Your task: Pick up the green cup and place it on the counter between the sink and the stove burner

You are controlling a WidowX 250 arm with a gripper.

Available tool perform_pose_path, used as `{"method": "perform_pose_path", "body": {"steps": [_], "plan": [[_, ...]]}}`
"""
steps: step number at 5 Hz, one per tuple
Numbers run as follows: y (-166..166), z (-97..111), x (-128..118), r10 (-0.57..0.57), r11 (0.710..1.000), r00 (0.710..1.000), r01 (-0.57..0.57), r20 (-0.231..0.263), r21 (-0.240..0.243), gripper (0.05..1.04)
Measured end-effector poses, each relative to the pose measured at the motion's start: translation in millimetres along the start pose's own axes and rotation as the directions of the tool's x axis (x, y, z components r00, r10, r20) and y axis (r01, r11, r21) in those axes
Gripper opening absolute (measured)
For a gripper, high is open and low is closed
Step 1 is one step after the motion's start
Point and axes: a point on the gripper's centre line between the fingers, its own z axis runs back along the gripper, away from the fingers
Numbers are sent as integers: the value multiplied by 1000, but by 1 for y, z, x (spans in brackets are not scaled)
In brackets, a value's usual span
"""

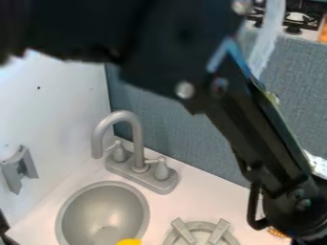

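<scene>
Grey sink [102, 208]: saw a yellow object [129, 242] at its near edge, judged light, best taken by its sides; couldn't tell the gripper's state.

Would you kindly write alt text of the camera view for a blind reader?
A black robot arm slants from the top edge to the lower right over a white counter with a grey faucet and round sink. At the bottom edge, a partly visible yellow object shows by the sink, left of a grey burner.
</scene>
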Motion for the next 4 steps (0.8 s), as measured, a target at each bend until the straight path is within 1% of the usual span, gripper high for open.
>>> {"method": "perform_pose_path", "body": {"steps": [1, 2, 3, 4], "plan": [[0, -10, 1, 0, 1000, 999, 1, -40, 16, 1001], [0, -10, 1, 7, 1000, 999, -7, -44, 10, 945], [-2, -18, -4, -8, 1000, 997, 8, -77, 1, 665], [-4, -21, -5, -25, 999, 997, 23, -72, -25, 370]]}}
